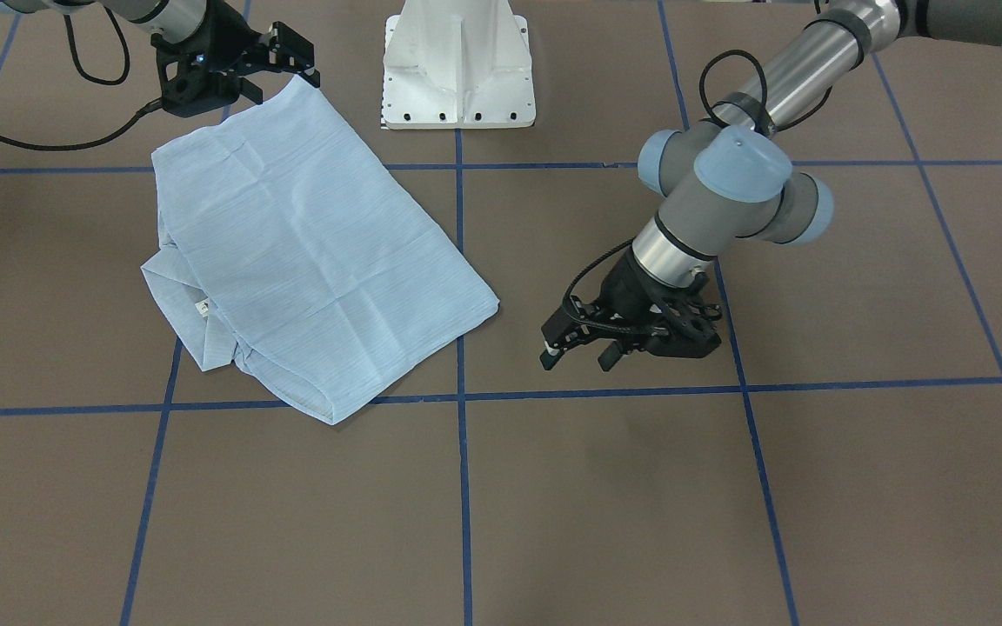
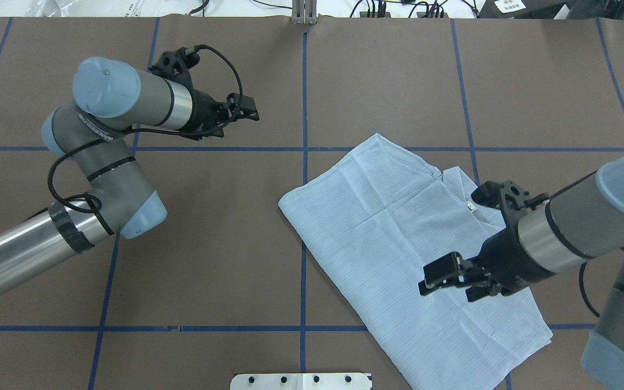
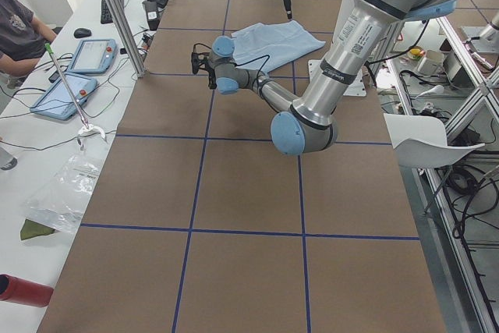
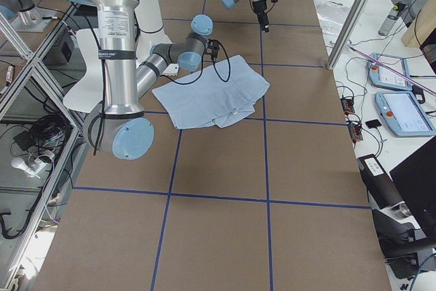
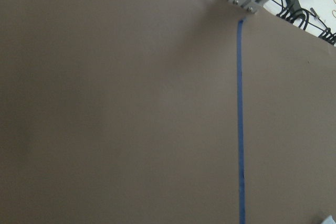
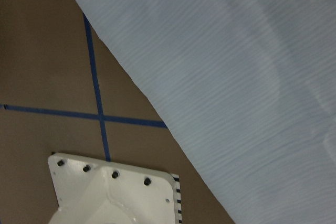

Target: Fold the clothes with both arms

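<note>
- Shirt [image 2: 398, 227], pale blue, lies folded flat on the brown table [image 2: 398, 81], on the robot's right side.
- Right claw [image 2: 448, 284] hovers over the shirt, fingers spread, holding nothing.
- Left claw [image 1: 577, 357], also spread, hangs over the table, well apart from the shirt.

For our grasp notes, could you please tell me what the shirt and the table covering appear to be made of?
Shirt: thin woven fabric, likely cotton, matte; fine stripes, soft creases.
Table covering: brown paper or card, seemingly; no sheen, faint ripples.

One shirt [image 2: 388, 216]; two arms: left arm [image 2: 111, 179], right arm [image 2: 577, 227]; one white base [image 1: 457, 61]
</note>
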You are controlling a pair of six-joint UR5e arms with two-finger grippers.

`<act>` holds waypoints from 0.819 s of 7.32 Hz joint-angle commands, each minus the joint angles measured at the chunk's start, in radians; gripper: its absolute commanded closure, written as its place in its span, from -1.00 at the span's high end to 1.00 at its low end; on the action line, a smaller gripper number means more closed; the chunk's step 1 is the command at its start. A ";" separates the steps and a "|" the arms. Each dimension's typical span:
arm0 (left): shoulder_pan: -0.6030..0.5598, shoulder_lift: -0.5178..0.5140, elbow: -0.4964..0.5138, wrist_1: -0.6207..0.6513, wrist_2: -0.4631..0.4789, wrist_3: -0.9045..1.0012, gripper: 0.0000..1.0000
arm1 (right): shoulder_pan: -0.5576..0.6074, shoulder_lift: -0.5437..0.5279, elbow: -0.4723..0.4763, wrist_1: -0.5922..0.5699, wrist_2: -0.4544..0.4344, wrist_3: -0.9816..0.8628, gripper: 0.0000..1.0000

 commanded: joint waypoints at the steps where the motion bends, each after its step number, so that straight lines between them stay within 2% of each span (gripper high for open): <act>1: 0.107 -0.039 -0.015 0.011 0.056 -0.159 0.93 | 0.110 0.037 -0.027 0.000 -0.053 -0.006 1.00; 3: 0.166 -0.060 -0.015 0.080 0.114 -0.172 0.88 | 0.113 0.052 -0.050 0.000 -0.079 -0.006 1.00; 6: 0.241 -0.059 -0.004 0.088 0.170 -0.177 0.87 | 0.114 0.053 -0.057 0.002 -0.079 -0.004 1.00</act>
